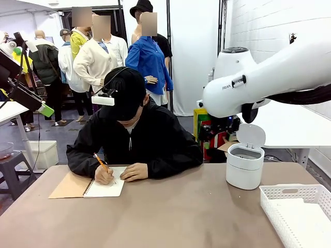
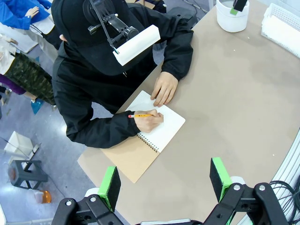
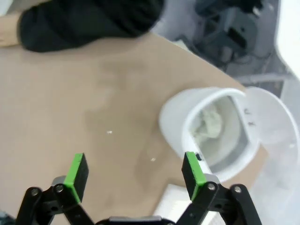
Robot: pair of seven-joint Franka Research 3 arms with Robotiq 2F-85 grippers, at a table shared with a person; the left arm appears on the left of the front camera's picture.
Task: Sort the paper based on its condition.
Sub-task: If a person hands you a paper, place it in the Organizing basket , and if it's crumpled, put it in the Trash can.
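A crumpled white paper lump (image 3: 208,124) lies inside the white bin (image 3: 173,126), whose lid stands open. My right gripper (image 3: 135,171) hangs open and empty above the table, just beside the bin. High over the table's other end, my left gripper (image 2: 165,183) is open too, with nothing between its green pads (image 2: 110,186). Below it a person writes with a pencil (image 2: 139,116) on the white page of a spiral notebook (image 2: 159,133) with a tan cover. The notebook (image 1: 106,189) lies at the table's far left.
The bin (image 1: 244,168) stands at the far right of the brown table (image 1: 170,217). A white slotted basket (image 1: 289,194) sits at the near right corner; I cannot tell if a sheet lies in it. My right arm (image 1: 258,77) spans above the bin.
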